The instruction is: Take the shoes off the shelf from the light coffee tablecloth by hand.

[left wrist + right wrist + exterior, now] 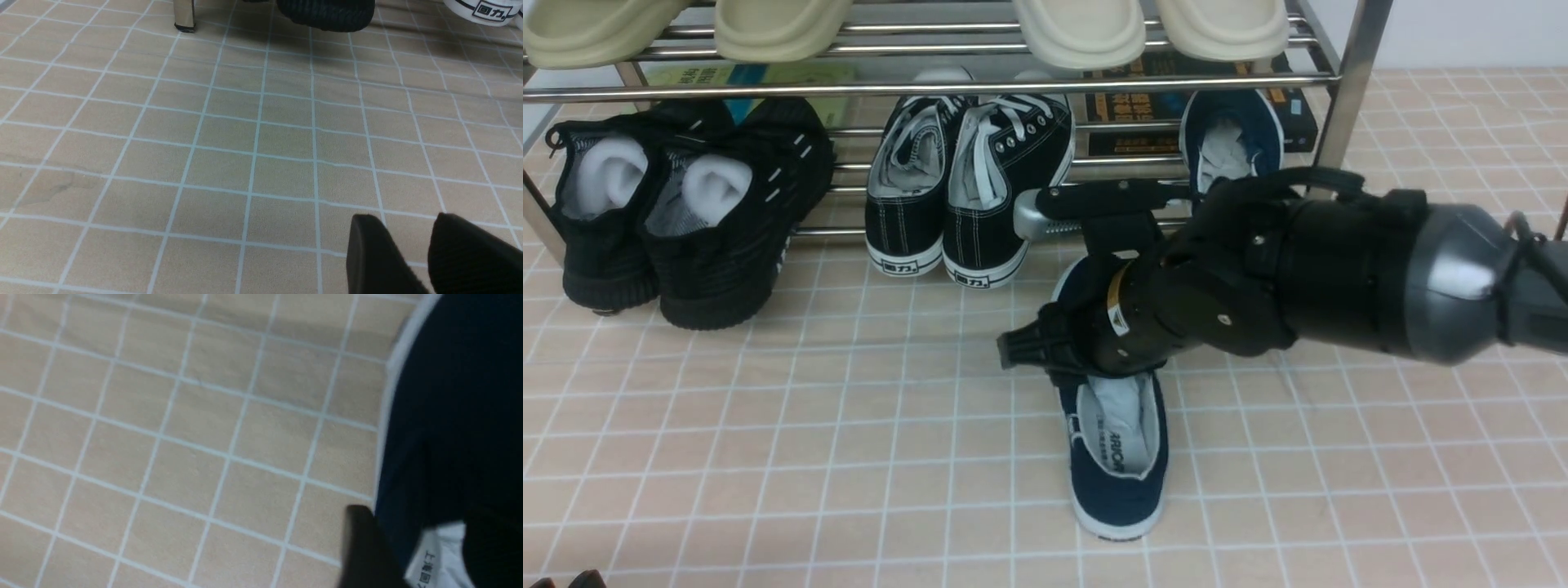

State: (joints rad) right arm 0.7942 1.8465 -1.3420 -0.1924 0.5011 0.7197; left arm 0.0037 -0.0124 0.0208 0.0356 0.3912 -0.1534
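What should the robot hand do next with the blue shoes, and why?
Probably lift the hand straight up, clear of the blue shoe. It already lies flat on the tablecloth, and the thumb stands well apart from the fingers, so nothing looks gripped. The second blue shoe still waits on the shelf.

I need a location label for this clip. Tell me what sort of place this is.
Likely a staged shoe-storage corner in a robot lab: a steel shoe rack holds several pairs, the surface is a grid-printed cloth, and a black robotic hand hangs over a navy slip-on.
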